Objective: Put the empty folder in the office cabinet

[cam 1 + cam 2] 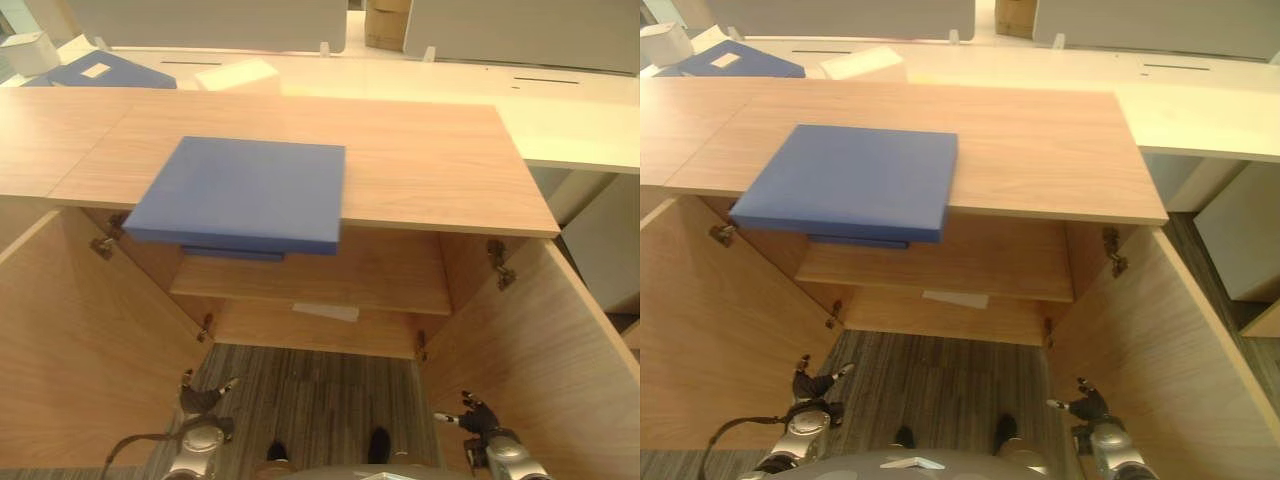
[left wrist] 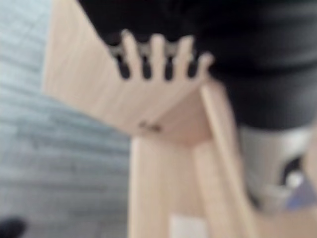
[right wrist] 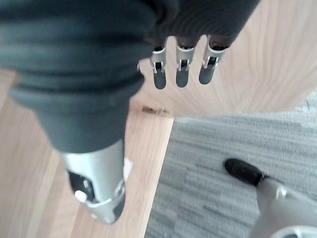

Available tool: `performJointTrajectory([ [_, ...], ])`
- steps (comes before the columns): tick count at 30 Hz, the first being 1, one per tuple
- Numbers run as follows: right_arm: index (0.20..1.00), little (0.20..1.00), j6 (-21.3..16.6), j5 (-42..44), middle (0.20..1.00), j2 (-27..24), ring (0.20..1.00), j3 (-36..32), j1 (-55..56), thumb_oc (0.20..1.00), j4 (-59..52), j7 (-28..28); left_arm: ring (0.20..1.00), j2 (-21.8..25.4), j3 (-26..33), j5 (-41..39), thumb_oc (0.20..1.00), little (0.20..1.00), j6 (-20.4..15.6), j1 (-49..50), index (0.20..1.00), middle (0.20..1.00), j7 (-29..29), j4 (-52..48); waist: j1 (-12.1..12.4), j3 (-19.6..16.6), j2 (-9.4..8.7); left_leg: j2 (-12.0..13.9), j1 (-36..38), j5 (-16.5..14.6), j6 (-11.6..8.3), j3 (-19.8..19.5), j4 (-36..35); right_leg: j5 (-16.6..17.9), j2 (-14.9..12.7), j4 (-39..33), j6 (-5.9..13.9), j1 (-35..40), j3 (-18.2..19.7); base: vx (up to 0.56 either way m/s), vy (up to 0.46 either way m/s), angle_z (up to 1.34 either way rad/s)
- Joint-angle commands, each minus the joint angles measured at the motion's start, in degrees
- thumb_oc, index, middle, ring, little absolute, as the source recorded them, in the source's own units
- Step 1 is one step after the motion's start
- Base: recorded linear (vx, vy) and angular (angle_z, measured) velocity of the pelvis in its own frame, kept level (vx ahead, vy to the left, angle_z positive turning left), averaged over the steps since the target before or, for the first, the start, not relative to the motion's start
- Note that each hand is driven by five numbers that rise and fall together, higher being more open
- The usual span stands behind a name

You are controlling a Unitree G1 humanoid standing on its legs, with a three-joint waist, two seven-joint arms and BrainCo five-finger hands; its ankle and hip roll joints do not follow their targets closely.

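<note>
A blue folder [image 1: 245,192] lies flat on the wooden top [image 1: 430,160] of the office cabinet, left of its middle, with its near edge jutting out over the open front. Just beneath that edge a darker blue strip [image 1: 232,252] shows. Both cabinet doors stand wide open, and an inner shelf [image 1: 360,280] is visible. My left hand [image 1: 202,402] hangs low by the left door [image 1: 80,330], open and holding nothing, its fingers [image 2: 154,52] straight. My right hand [image 1: 476,414] hangs low by the right door [image 1: 540,340], also open, with its fingers [image 3: 182,72] relaxed.
A white sheet [image 1: 326,311] lies on the cabinet's lower level. A second blue folder [image 1: 110,70] and a white box [image 1: 30,50] sit on the pale desk [image 1: 560,120] behind. Grey carpet [image 1: 320,390] lies between the doors. A cardboard box [image 1: 386,25] stands far back.
</note>
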Motion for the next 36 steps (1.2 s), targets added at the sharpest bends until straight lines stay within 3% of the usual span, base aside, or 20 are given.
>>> performJointTrajectory([
  [1, 1.0, 1.0, -0.8, 1.52, 1.0, -0.17, 1.0, -0.38, -3.1, 1.0, 0.32, -1.77, 1.0, 3.77, 0.67, 5.73, 1.0, 1.0, -2.73, -1.98, 1.0, 1.0, 9.19, -0.84, 0.89, 1.34, -0.63, 0.8, 1.07, -0.18, 1.65, -0.11, 0.06, 2.36, -5.13, 1.45, 6.25, -0.3, 3.53, 0.0, 0.0, 0.0],
  [2, 1.0, 1.0, -0.8, 1.52, 1.0, -0.17, 1.0, -0.38, -3.1, 1.0, 0.32, -1.77, 1.0, 3.77, 0.67, 5.73, 1.0, 1.0, -2.73, -1.98, 1.0, 1.0, 9.19, -0.84, 0.89, 1.34, -0.63, 0.8, 1.07, -0.18, 1.65, -0.11, 0.06, 2.36, -5.13, 1.45, 6.25, -0.3, 3.53, 0.0, 0.063, -0.05],
  [4, 1.0, 1.0, -2.82, -1.3, 1.0, 0.59, 1.0, -0.29, -2.91, 1.0, 1.94, -1.49, 1.0, 9.02, 2.21, 15.33, 1.0, 1.0, -1.06, 0.41, 1.0, 1.0, 26.57, -8.75, 1.86, 0.7, -0.46, -0.1, 1.14, -1.03, 2.19, 0.08, 0.06, 3.62, -5.93, 0.03, 7.24, -0.14, 3.5, 0.0, 0.101, -0.04],
  [7, 1.0, 1.0, -3.12, -2.53, 1.0, 0.46, 1.0, 0.13, -2.42, 1.0, 1.57, -2.53, 1.0, 11.0, 3.46, 21.03, 1.0, 1.0, 0.15, 1.44, 1.0, 1.0, 31.14, -13.2, 2.29, 0.51, -0.44, -0.2, 1.1, -1.27, 2.13, 0.43, 0.06, 3.11, -5.96, -0.11, 7.18, 0.09, 3.65, 0.0, 0.014, -0.01],
  [18, 1.0, 1.0, -1.5, -2.72, 1.0, -0.56, 1.0, -0.29, -0.75, 1.0, -0.69, -2.63, 1.0, 21.11, 5.15, 37.06, 1.0, 1.0, 7.79, 0.17, 1.0, 1.0, 30.64, -30.26, 1.98, -0.8, 0.15, 0.29, 1.9, -1.95, 2.03, 2.17, 0.06, 1.66, -5.42, -0.11, 7.17, 1.14, 4.89, 0.02, -0.002, -0.06],
  [25, 1.0, 1.0, -0.2, -2.05, 1.0, -0.91, 1.0, -0.67, 0.24, 1.0, -2.27, -2.75, 1.0, 24.96, 5.47, 42.45, 1.0, 1.0, 7.13, -2.04, 1.0, 1.0, 30.47, -33.3, 0.73, -1.6, 0.39, 0.39, 2.3, -2.36, 1.97, 2.94, 0.06, 1.12, -5.04, -0.11, 7.19, 1.31, 6.1, 0.03, -0.004, -0.06],
  [36, 1.0, 1.0, 0.71, -1.76, 1.0, -1.04, 1.0, -0.71, 0.87, 1.0, -3.17, -2.75, 1.0, 26.53, 3.59, 45.78, 1.0, 1.0, 6.62, -5.92, 1.0, 1.0, 30.35, -31.82, -0.87, -2.38, 0.54, 0.18, 2.85, -2.88, 2.16, 3.8, 0.06, 0.78, -4.73, -0.11, 7.29, 1.39, 7.61, 0.02, 0.004, -0.05],
])
